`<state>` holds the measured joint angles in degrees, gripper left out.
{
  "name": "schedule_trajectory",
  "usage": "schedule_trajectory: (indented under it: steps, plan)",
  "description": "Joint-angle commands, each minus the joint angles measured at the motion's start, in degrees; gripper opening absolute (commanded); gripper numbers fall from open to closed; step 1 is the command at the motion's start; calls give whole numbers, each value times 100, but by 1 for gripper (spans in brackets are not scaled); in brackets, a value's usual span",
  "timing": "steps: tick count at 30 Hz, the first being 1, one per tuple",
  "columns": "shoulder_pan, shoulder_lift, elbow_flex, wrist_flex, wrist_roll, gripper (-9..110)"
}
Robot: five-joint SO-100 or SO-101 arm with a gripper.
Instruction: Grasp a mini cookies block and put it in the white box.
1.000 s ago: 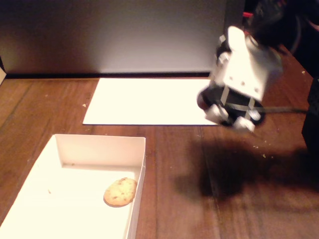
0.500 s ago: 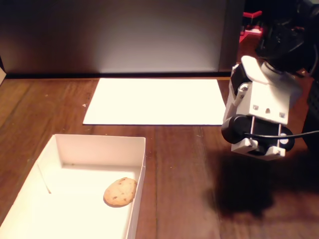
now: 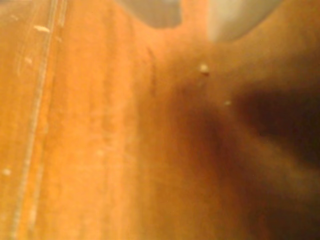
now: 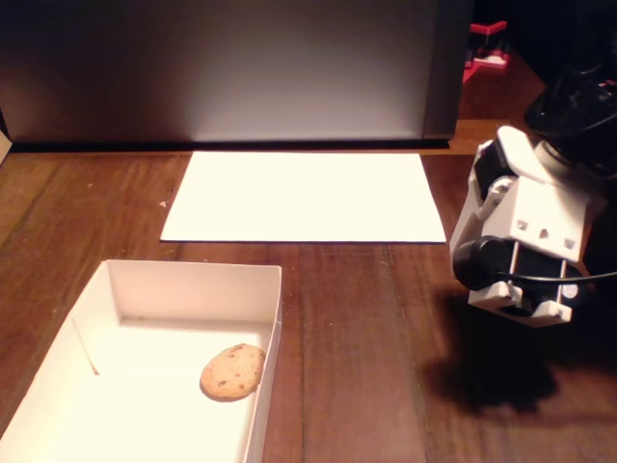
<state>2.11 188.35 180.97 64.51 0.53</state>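
Observation:
The mini cookies block, a small round tan cookie with dark specks, lies flat inside the white box, close to its right wall. My arm's white wrist housing hangs low over bare wood at the right of the fixed view, well away from the box, and the fingertips show below it. In the blurred wrist view my gripper shows as two grey fingertips at the top edge. They stand a little apart with only wood between them, so it is open and empty. The cookie and box are outside the wrist view.
A flat white paper sheet lies on the wooden table behind the box. A grey panel stands along the back. Small crumbs dot the wood under the gripper. A red object sits far back right.
The arm has swung right and down, away from the sheet toward the table's right edge. The cookie and the box have stayed put.

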Motion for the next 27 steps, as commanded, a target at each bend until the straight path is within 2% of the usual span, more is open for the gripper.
schedule_trajectory:
  steps: [1,27]
  plan:
    - [35,413,-9,211,-26,0]
    - [105,483,158,387,141,0]
